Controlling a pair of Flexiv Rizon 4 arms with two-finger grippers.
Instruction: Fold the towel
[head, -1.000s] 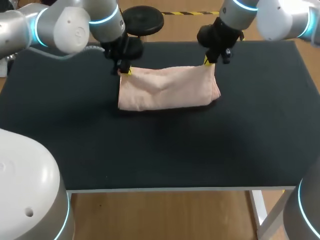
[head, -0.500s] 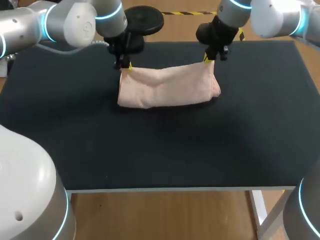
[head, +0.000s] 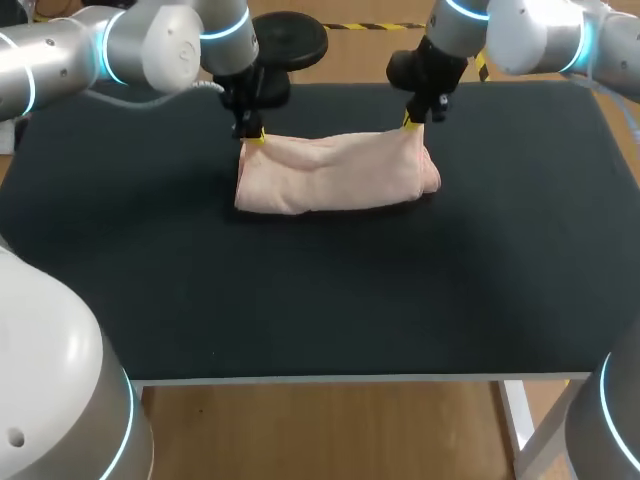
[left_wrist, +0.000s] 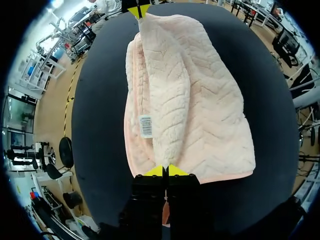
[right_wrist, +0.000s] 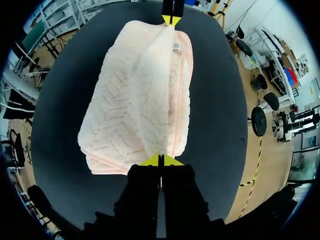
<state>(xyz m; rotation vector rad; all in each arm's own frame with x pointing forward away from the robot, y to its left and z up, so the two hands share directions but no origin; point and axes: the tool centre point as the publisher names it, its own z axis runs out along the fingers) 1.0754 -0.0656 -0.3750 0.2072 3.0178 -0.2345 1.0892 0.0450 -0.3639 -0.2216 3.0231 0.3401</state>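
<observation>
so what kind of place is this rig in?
Probably a robotics lab test bench: a black table, a left arm and right arm reaching in over it, and a pink towel pinched along its far edge by the left fingers and right fingers.

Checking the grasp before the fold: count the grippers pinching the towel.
2. The left gripper is shut on the towel at its far left corner; the right gripper at its far right corner.
</observation>
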